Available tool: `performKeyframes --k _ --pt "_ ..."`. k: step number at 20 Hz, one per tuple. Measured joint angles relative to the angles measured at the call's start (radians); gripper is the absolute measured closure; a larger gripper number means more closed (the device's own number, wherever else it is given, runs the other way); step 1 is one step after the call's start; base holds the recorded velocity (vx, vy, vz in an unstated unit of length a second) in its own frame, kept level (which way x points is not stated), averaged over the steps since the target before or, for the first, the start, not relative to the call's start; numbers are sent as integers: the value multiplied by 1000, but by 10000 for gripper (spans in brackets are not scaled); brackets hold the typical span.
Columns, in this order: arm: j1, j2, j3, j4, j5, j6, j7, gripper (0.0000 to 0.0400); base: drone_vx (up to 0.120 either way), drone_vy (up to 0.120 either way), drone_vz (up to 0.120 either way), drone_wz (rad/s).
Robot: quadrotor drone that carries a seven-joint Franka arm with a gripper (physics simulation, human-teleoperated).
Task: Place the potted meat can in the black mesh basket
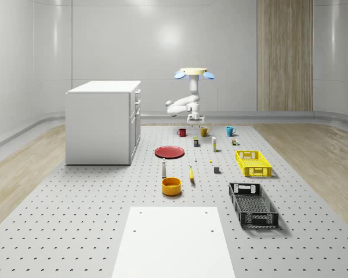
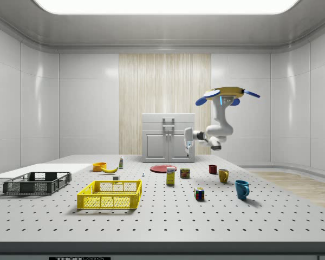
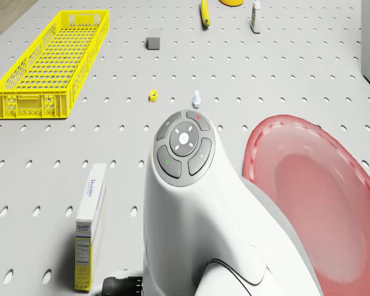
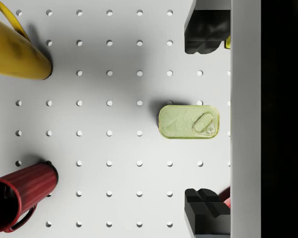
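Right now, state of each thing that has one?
Pincer: open, above the can, holding nothing.
Green-topped potted meat can: upright on the table, lid sealed, ungrasped.
Black mesh basket: nothing visible inside.
Yellow mesh crate: nothing visible inside.
Drone: hovering above the mugs.

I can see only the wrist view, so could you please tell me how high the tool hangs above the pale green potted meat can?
Observer: In the side view the tool hangs open, well above the potted meat can and clearly apart from it. The drone hovers higher still.
Operator: Thank you. Where is the black mesh basket?
Observer: The black mesh basket sits at the whole-scene view's lower right, nearer that camera than the yellow plastic crate.
Operator: Does anything else stand near the can?
Observer: A yellow and white sugar box stands upright on the table, apart from the can.
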Motion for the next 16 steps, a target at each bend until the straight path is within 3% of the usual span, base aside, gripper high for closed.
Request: performKeyframes --k 5,8,16 --pt "-8 -23 7 2 12 21 7 0 0 0 -120 0" --pt "-12 -37 11 3 19 34 11 0 120 0 -120 0" --pt "-22 -72 20 5 36 66 21 0 25 0 -120 0"
